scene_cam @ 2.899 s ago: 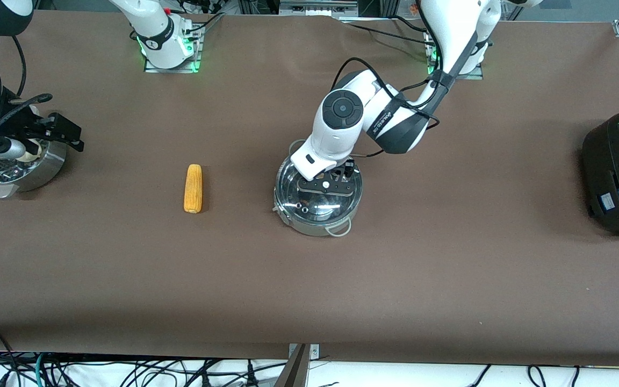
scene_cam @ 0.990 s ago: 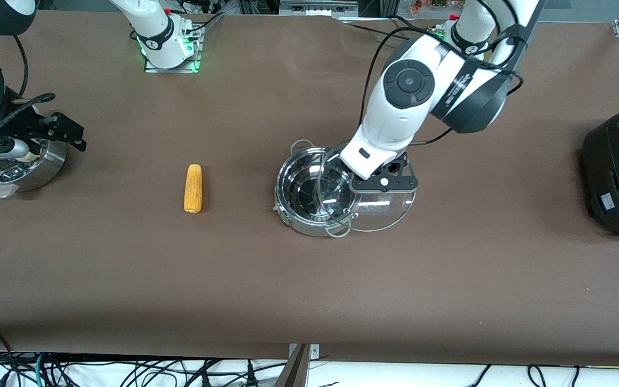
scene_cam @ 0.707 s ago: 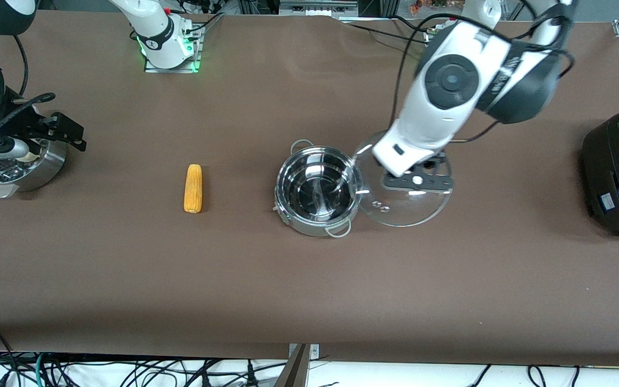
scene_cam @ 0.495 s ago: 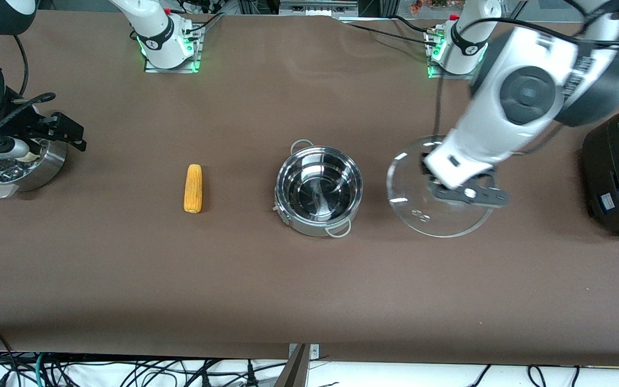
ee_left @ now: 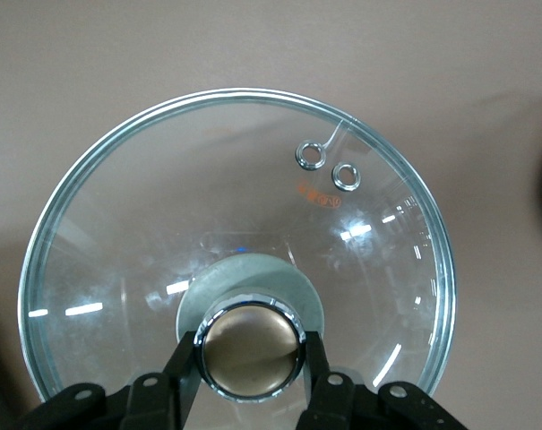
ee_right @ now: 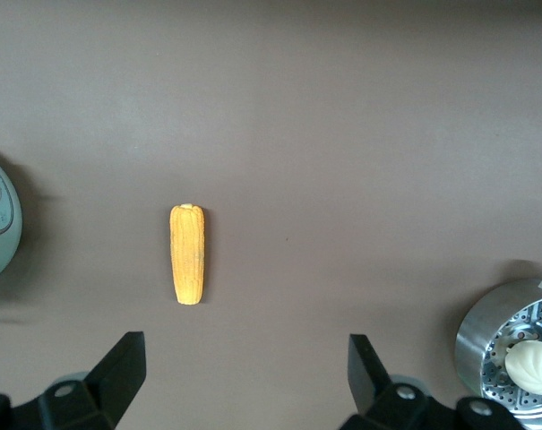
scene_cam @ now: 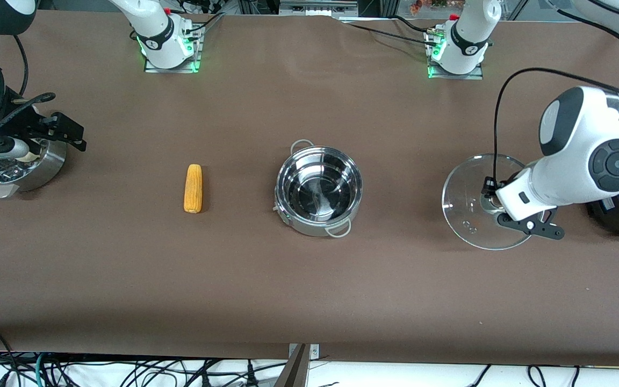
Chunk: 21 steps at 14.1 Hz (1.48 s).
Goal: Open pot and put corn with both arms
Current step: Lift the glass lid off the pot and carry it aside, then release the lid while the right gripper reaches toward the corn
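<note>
One slim yellow-orange corn (scene_cam: 193,188) beside open shiny pot (scene_cam: 318,188)

Even overhead light is falling on the brown table (scene_cam: 309,290), casting soft, short shadows. Glare streaks are glinting on the glass lid (ee_left: 237,242) and inside the pot (scene_cam: 318,188). All three views are looking sharp, without motion blur.

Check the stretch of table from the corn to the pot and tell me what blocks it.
Nothing visible does. Only bare table lies between the corn and the open pot; the left hand holds the lid toward the left arm's end.
</note>
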{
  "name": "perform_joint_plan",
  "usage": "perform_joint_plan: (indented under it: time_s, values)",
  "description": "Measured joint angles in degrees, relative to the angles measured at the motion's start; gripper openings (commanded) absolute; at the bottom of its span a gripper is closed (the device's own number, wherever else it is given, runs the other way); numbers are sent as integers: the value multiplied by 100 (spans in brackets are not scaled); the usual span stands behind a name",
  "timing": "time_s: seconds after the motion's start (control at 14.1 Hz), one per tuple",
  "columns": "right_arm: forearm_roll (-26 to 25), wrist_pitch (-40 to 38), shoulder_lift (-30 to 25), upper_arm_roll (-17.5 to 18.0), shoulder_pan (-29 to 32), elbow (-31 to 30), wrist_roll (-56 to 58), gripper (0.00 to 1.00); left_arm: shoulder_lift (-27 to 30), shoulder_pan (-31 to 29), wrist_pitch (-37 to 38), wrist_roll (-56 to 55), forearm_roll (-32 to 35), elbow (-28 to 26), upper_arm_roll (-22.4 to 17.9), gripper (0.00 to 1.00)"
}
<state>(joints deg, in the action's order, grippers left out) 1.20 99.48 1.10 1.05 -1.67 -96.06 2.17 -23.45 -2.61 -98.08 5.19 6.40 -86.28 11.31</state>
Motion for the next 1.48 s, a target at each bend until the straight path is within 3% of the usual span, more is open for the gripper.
perform_joint_plan:
  time_s: [0.64, 0.92, 0.99, 1.06, 1.13, 1.2, 1.48]
  values:
    - [1, 3, 0, 0, 1, 4, 0, 100, -107, -634, -3074, 1055, 5, -2286, 3, 3]
    - [1, 3, 0, -1, 1, 5, 0, 100, -289, -768, -3886, 1138, 5, -2852, 3, 8]
    - [1, 3, 0, 0, 1, 6, 0, 100, -326, -803, -3925, 1187, 4, -2866, 11, 15]
    - [1, 3, 0, 0, 1, 6, -1, 100, -323, -825, -3925, 1197, 4, -2865, 34, 37]
    - [1, 3, 0, -2, 1, 6, -1, 100, -325, -827, -3926, 1199, 4, -2865, 34, 80]
    - [1, 3, 0, -1, 1, 6, -1, 100, -326, -829, -3925, 1200, 4, -2865, 35, 100]
    - [9, 6, 0, -21, 7, 6, -5, 100, -330, -838, -3926, 1203, 5, -2851, 33, 100]
